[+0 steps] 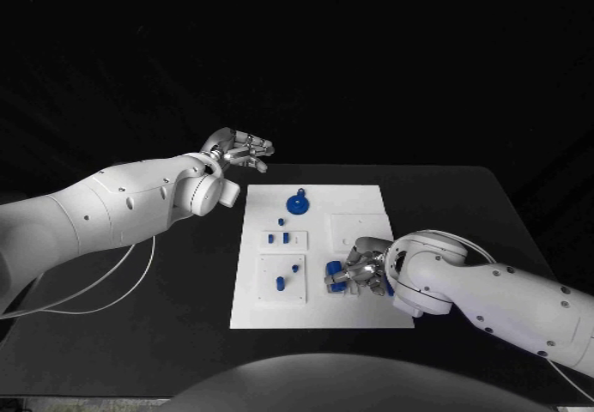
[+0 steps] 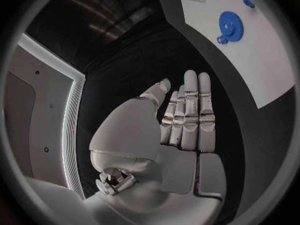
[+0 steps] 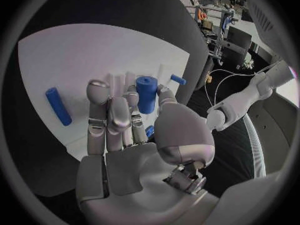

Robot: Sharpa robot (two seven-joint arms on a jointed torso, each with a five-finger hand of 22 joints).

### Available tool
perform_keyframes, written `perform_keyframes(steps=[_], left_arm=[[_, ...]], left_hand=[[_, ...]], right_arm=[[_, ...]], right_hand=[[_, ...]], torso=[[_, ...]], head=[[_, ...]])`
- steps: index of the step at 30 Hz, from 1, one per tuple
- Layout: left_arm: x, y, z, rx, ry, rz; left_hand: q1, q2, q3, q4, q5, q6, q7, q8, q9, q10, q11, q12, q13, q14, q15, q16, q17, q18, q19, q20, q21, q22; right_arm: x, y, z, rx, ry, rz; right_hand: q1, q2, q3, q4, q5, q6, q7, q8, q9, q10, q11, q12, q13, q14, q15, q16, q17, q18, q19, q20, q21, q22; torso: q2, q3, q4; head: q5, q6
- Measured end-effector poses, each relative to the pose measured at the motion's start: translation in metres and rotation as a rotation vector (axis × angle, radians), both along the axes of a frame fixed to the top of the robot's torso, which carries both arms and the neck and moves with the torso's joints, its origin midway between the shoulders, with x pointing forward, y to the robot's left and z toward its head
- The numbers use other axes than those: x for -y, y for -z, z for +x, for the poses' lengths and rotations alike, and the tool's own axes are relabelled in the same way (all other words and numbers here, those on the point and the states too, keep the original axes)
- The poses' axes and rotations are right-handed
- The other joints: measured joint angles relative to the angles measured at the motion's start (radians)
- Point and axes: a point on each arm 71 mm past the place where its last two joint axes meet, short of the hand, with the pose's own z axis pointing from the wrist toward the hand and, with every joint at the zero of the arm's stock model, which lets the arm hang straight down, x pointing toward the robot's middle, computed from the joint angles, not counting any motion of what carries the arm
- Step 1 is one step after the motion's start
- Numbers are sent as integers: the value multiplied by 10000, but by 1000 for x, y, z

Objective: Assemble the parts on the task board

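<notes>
From above, the right hand (image 1: 360, 271) covers the near right part of the task board (image 1: 372, 196), with what it holds in plain view; its wrist view shows the fingers (image 3: 99, 110) grasping a blue cylinder (image 3: 146, 93), with a blue peg (image 3: 57, 105) lying loose alongside. The left hand (image 1: 238, 149) hovers off the board's far left corner above the black surface (image 1: 185, 275), fingers (image 2: 190, 110) released and straight, beside a blue gear (image 1: 299, 204).

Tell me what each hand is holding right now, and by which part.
Right hand pinches a blue cylinder part by its side, over the task board. Left hand holds nothing, fingers straight.
</notes>
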Motion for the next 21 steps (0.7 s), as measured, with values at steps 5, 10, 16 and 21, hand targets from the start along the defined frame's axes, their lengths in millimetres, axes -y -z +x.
perform_keyframes(steps=[5, 10, 16, 21], left_arm=[[0, 0, 0, -7, -5, 2], [-1, 0, 0, -14, -3, 2], [-1, 0, 0, -22, -4, 3], [-1, 0, 0, -29, -8, 6]], left_hand=[[0, 0, 0, 0, 0, 0, 0, 0, 0, 0, 0, 0, 0, 0, 0, 0, 0, 0, 0, 0, 0, -47], [0, 0, 0, 0, 0, 0, 0, 0, 0, 0, 0, 0, 0, 0, 0, 0, 0, -1, 0, 0, 0, -47], [0, 0, 0, 0, 0, -37, 37, 0, 0, -37, 37, 0, 0, 0, 0, 0, -9, -1, 0, 0, 0, -63], [0, 0, 1, -1, 0, -36, 36, 0, 0, -37, 37, 0, 0, 0, 0, 0, -9, 0, 0, 0, 0, -63]], right_arm=[[1, 1, 0, 20, 24, -51], [1, 2, 0, 44, 48, -65], [2, 2, 0, 85, 118, -55], [3, 2, 0, 116, 171, -43]], right_hand=[[-350, -3, -677, 410, -2437, 77, 25, 26, 112, -6, 2, -36, -23, 0, 0, -39, -14, 0, 0, 0, 0, 0], [-438, -526, -337, 1286, -3632, 50, 53, -9, 174, -56, 19, -36, -64, 0, 0, -82, -26, 1, 0, 0, -58, -1], [-439, -953, 82, 1902, -4130, 50, 53, -9, 178, -56, 19, -36, -111, 0, 0, -116, -46, 0, 0, 0, -58, 9], [-443, -978, 118, 1962, -4131, 50, 53, -28, 167, -57, 19, -36, -111, -1, 0, -116, -46, 0, 0, 0, -58, 8]], torso=[[0, 1, 0], [0, 3, -1], [0, 5, -5], [0, 6, -5]], head=[[0, 0], [6, 0], [2, 0], [-12, 0]])
